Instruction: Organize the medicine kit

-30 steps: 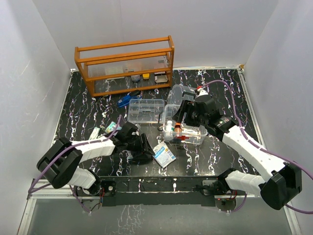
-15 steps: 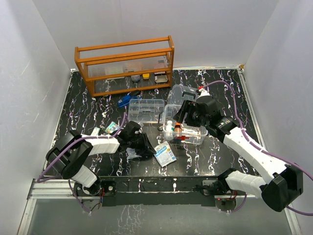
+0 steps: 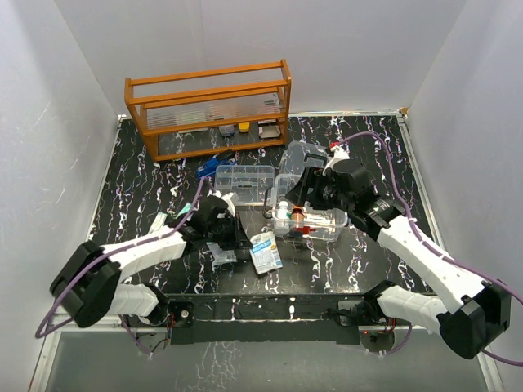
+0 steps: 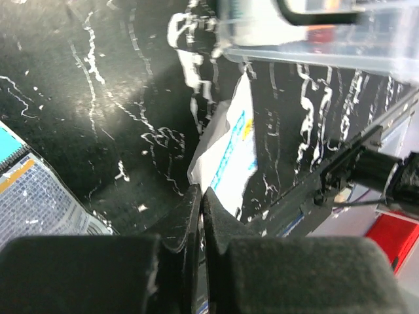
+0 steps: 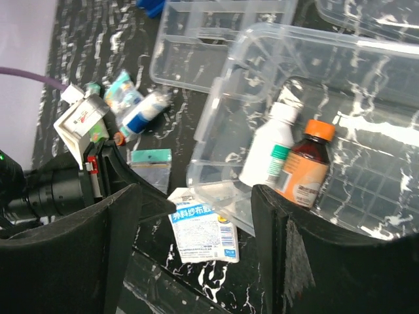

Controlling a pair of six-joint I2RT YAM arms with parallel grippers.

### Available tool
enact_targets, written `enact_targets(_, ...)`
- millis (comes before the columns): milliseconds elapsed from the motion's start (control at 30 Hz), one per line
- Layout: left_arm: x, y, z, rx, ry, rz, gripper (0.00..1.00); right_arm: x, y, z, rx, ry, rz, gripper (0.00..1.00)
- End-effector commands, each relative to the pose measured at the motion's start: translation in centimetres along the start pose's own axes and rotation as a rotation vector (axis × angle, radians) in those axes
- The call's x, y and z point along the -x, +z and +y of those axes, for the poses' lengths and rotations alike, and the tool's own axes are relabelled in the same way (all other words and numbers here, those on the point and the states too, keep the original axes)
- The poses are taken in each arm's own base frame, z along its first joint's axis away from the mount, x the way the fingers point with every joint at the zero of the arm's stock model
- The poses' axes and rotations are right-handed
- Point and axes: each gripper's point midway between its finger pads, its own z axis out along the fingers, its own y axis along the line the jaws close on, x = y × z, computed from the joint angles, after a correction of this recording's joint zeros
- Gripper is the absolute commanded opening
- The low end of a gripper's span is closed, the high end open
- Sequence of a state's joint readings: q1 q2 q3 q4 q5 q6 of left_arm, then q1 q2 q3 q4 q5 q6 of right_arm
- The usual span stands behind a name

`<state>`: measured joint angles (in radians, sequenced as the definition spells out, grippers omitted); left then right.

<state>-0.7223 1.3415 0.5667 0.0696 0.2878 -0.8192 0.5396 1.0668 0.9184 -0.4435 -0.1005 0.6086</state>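
The medicine kit's clear box (image 3: 317, 231) stands open at mid-table, holding a white bottle (image 5: 268, 147) and a brown bottle with an orange cap (image 5: 304, 170). Its divided tray insert (image 3: 243, 184) lies to the left and the clear lid (image 3: 296, 157) behind. A white and blue packet (image 3: 265, 251) lies in front of the box. My left gripper (image 3: 243, 241) is shut on that packet's left corner (image 4: 229, 150). Above the box's left side, my right gripper (image 3: 304, 192) hovers open, nothing between its fingers (image 5: 98, 248).
An orange wooden rack (image 3: 208, 110) stands at the back left. A blue item (image 3: 214, 163) lies before it. Small tubes and sachets (image 3: 176, 214) and a teal-topped clear bag (image 5: 149, 169) are scattered left of the packet. The arms' base rail (image 3: 270, 306) runs along the near edge.
My left gripper has closed on the packet's corner, and the packet has shifted left and turned. The right arm has barely moved.
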Motion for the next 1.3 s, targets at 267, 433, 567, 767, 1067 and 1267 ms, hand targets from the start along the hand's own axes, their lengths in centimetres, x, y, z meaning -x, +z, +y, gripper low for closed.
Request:
enact_targets(267,1.1,-9.4,-3.6,-0.045,0.398,-0.043,0.0,2.6,-2.8,7.2,0.38,-0.116,-0.123,0.79)
enact_targets(433,2.7,-13.4,-5.3,-0.045,0.551,-0.121,0.0,2.5,-5.1,9.7,0.549,-0.199,-0.161,0.81)
enact_targets(567,3.1,-15.6,-8.4,-0.14,0.618,-0.135,0.0,2.2,-7.3,10.9,0.651,-0.281,-0.206,0.83)
enact_targets(767,4.7,-19.0,-14.7,-0.34,0.655,-0.219,0.0,1.3,-9.9,12.3,0.782,-0.331,-0.222,0.86)
enact_targets(1067,5.8,-23.4,-22.0,-0.621,0.636,-0.291,0.0,1.5,-12.6,13.6,0.846,-0.338,-0.226,0.85)
enact_targets(1267,7.0,-24.1,-23.4,-0.641,0.657,-0.341,0.0,2.0,-14.9,15.4,0.938,-0.333,-0.219,0.64)
